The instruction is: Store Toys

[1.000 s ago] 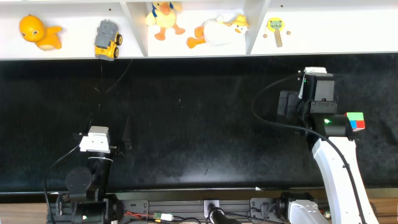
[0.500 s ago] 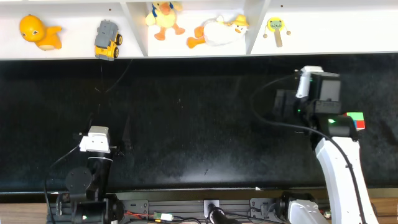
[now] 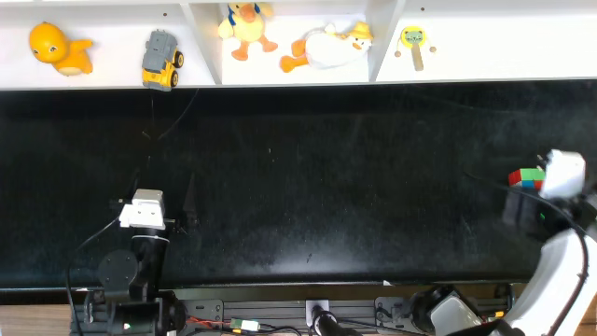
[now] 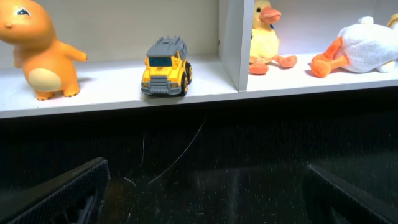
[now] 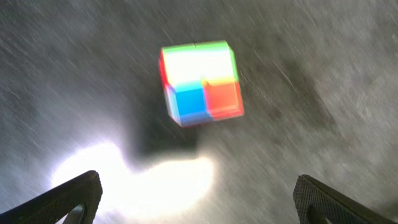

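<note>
Multicoloured cube (image 5: 200,82) lies on black tabletop (image 3: 308,187) near right edge, well apart from other toys. Right gripper (image 5: 198,202) over it, jaws spread, holding nothing. Left gripper (image 4: 205,196) near own base, jaws released. White shelf (image 3: 298,77) along far edge: orange figure (image 3: 58,47) beside yellow truck (image 3: 161,59). Next compartment: upright plush duck (image 3: 245,26), white plush (image 3: 326,47) lying.
</note>
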Tool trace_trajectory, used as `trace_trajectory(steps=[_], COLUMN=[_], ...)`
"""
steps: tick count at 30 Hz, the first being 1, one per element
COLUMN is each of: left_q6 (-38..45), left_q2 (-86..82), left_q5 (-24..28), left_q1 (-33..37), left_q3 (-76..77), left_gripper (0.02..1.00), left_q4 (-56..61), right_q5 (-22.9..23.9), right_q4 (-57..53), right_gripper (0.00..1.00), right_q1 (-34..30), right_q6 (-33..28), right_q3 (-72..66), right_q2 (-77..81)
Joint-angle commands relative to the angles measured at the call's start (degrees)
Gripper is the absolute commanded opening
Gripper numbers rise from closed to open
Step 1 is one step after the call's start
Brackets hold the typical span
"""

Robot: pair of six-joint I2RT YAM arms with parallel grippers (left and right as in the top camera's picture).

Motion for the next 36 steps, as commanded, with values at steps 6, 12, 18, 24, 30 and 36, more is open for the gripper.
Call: trace_trajectory(steps=[6,12,18,24,30,36], left_q6=[0.0,0.0,0.0,0.0,0.0,0.0], left_q2=[-0.6,-0.6,-0.6,-0.6,-0.6,-0.6], left_q5=[-0.3,-0.3,-0.3,-0.3,-0.3,-0.3], left_q1=[-0.6,-0.6,-0.6,-0.6,-0.6,-0.6], left_q3=[0.0,0.0,0.0,0.0,0.0,0.0], left_gripper=[0.998,0.998,0.998,0.998,0.998,0.998], left_q4=[-0.3,-0.3,-0.3,-0.3,-0.3,-0.3], right_q5=[-8.8,-14.3,-14.3,-15.0,-16.0,-16.3], right_q4=[1.3,5.8,9.0,12.2,13.2,17.2], right_gripper=[0.996,0.996,0.993,0.996,0.974,0.904], right_q1=[-7.8,-7.4,-5.6,-4.3,-1.8,-1.4], right_q6=[-14.6,-14.6,-12.2,-9.6,-7.1,-2.1], right_q3=[-0.3,-0.2,-0.2,-0.2,-0.2,-0.2], right_q2=[5.1,9.9,13.3,16.5,18.7,19.0])
